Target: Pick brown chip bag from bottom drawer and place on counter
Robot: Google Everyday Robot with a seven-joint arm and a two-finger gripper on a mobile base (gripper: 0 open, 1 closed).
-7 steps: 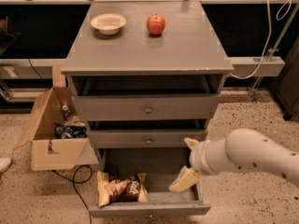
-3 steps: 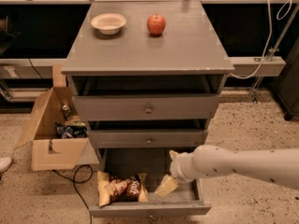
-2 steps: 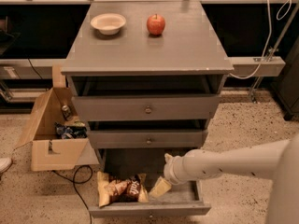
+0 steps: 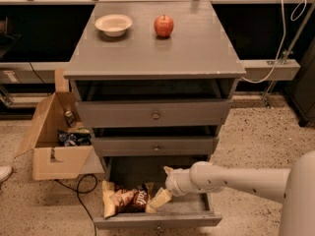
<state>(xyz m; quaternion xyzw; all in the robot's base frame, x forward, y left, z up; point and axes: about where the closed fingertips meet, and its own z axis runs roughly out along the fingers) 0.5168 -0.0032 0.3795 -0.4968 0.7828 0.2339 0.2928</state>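
The brown chip bag (image 4: 125,198) lies flat in the left half of the open bottom drawer (image 4: 158,220), dark brown with pale ends. My gripper (image 4: 159,193) reaches in from the right on a white arm and sits at the bag's right end, one pale finger (image 4: 159,199) angled down against it and another above. The counter (image 4: 155,38) is the grey top of the cabinet, high above the drawer.
A white bowl (image 4: 113,24) and a red apple (image 4: 164,25) sit at the back of the counter. Two shallower grey drawers (image 4: 155,114) are above. An open cardboard box (image 4: 54,132) with small packets stands on the floor to the left, with a black cable (image 4: 81,188).
My arm and gripper have moved down and left into the bottom drawer, from above its right side to the right end of the chip bag. The bag has not moved.
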